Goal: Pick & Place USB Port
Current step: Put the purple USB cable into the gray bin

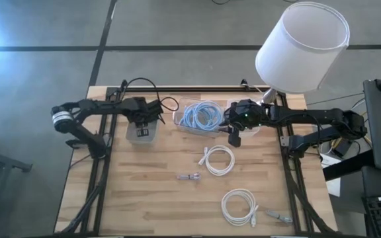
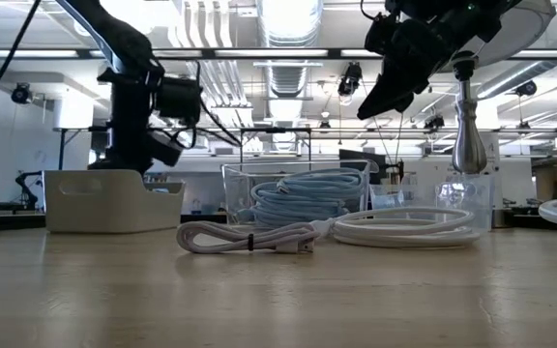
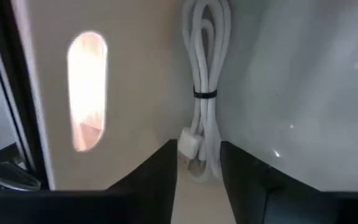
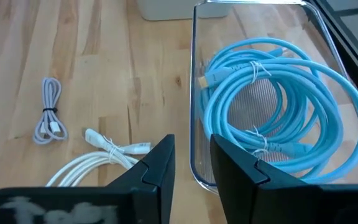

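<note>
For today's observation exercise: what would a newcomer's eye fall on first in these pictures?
Probably the bright blue cable coil in the clear tray at the table's back centre, beside the right gripper. Next, the large white lampshade at the back right corner. The left gripper reaches into the white bin, over a bundled white cable.

Two dark, slender jointed arms, black cables looping off the wrists. Pale silver band on left arm's elbow joint (image 1: 60, 117). Small green light on right wrist (image 1: 246, 113). Flat, black, angular fingers (image 4: 160, 163).
</note>
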